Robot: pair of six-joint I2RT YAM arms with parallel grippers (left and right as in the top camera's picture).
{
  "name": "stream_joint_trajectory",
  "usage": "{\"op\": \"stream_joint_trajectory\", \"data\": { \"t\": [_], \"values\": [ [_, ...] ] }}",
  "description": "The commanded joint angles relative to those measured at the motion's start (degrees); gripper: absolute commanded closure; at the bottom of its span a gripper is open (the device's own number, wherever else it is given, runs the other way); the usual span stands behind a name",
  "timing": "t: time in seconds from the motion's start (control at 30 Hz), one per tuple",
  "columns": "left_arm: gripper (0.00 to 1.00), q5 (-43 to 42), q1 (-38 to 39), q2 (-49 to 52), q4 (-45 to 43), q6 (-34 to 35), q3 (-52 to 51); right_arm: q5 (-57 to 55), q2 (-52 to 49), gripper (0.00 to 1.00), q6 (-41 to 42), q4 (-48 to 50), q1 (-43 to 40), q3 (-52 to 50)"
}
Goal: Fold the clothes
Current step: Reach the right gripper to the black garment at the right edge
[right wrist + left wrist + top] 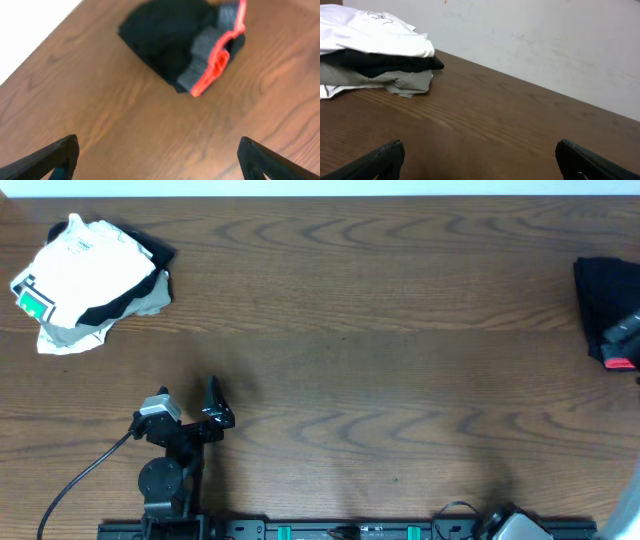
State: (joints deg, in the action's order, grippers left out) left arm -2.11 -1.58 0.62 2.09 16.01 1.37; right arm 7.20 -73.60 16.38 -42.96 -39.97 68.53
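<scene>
right gripper [157, 150] jaws spread wide, empty, above table short of the soft black shorts with red-orange-edged grey waistband [165, 40]. left gripper [480, 155] wide, empty. shorts bunched at far right near the brown wooden table [380, 330] edge: folding not begun. mid-table bare for spreading; stacked white-and-beige clothing pile [90, 270] far left.

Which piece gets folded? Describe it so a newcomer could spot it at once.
Start at the wooden table and go to its right edge in the overhead view. There lies a crumpled black garment, alone. Its grey waistband edged in red-orange sets it apart from the white, black and beige pile at the far left corner.
</scene>
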Motion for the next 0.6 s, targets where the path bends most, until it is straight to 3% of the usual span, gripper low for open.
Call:
{"op": "stream_joint_trajectory", "data": {
  "t": [0.0, 0.57],
  "values": [
    [0.02, 1.7, 0.3, -0.4, 1.9, -1.2, -1.1, 8.1, -2.8, 0.01, 0.7, 0.3, -4.7, 1.2],
    [0.02, 1.7, 0.3, -0.4, 1.9, -1.2, -1.1, 7.2, -23.2, 0.05, 0.7, 16.6, -13.0, 1.2]
  ]
}}
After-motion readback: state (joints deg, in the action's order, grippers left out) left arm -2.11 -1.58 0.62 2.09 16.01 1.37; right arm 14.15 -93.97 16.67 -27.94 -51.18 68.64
